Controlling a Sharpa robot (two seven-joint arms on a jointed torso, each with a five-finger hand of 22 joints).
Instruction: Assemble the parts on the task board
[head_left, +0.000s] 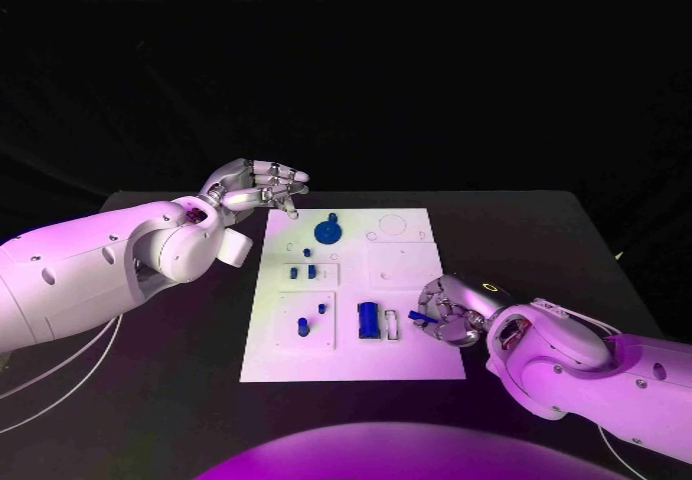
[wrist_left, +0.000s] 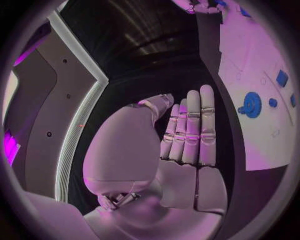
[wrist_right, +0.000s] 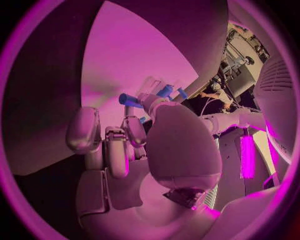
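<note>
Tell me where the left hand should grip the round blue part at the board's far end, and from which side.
Grip the round part by its rim, coming straight down from above. It appears to lie flat on the board like a disc with a small knob at one edge, so only rim and top are exposed. The left hand hovers just beyond the board's far left corner, holding nothing, so probably a short reach.

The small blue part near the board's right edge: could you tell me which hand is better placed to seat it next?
Right, probably. The right hand already pinches the small blue part over the task board; the left hand is open, off the board's far corner.
</note>
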